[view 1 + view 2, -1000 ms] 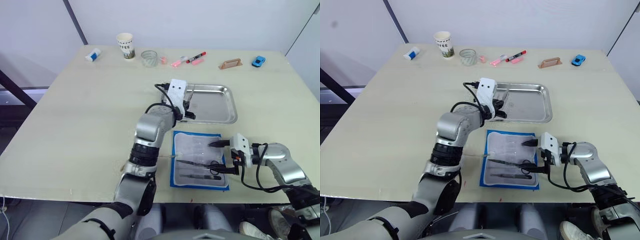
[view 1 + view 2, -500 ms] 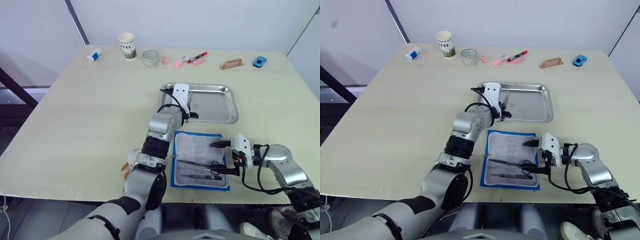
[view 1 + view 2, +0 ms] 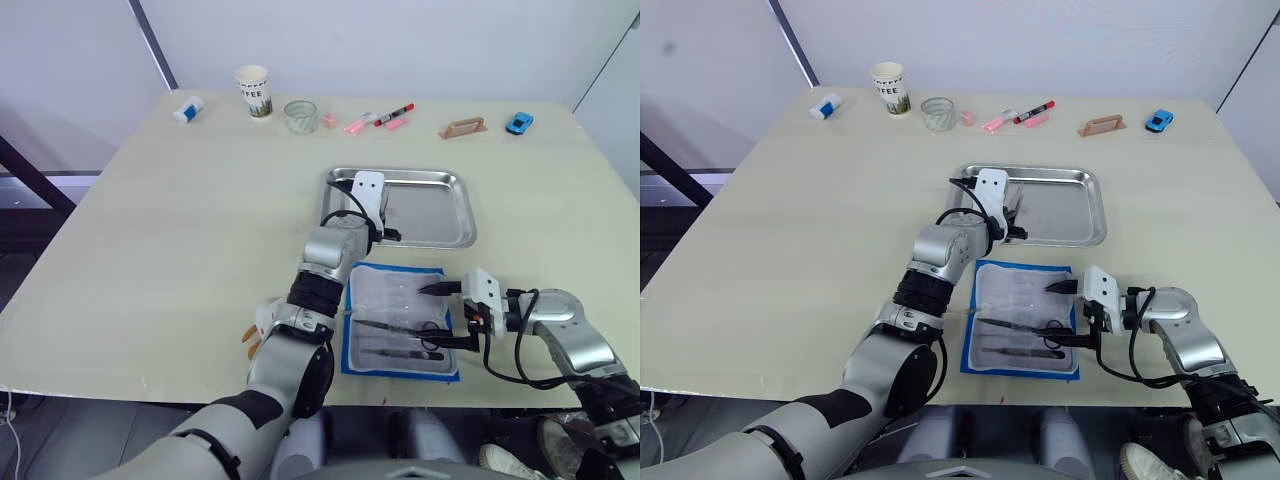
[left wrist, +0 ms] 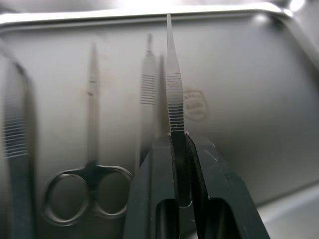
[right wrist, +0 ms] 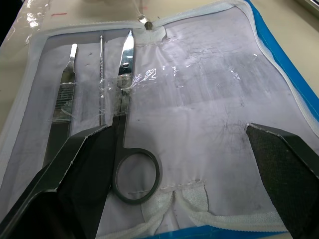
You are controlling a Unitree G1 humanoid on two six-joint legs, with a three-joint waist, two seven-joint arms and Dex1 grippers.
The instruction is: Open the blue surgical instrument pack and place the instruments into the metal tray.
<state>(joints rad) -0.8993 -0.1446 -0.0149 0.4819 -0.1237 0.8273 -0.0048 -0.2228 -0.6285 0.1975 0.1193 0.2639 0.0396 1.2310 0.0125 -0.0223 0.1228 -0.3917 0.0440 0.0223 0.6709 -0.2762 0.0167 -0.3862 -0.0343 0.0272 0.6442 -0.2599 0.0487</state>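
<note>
The blue surgical instrument pack [image 3: 392, 287] lies open near the table's front edge, whitish lining up. In its pockets sit scissors [image 5: 124, 124], a flat-handled tool [image 5: 67, 92] and a thin probe [image 5: 101, 74]. My right gripper [image 3: 440, 315] hovers at the pack's right side, open, its fingers [image 5: 70, 184] spread wide over the scissors. The metal tray [image 3: 445, 215] stands just behind the pack. My left gripper [image 4: 178, 144] is low over the tray's left part, shut on slim silver tweezers [image 4: 174, 94]. Scissors [image 4: 89, 169] and other forceps [image 4: 148, 84] lie in the tray.
Along the far edge stand a paper cup [image 3: 252, 90], a glass [image 3: 299, 116], pink and red markers [image 3: 378, 119], a tan holder [image 3: 463, 128], a blue toy car [image 3: 517, 123] and a small white-blue item [image 3: 186, 109]. Bare tabletop spreads left of the tray.
My left arm has shifted to the right, carrying the tweezers farther over the tray. The right gripper and the pack have stayed put.
</note>
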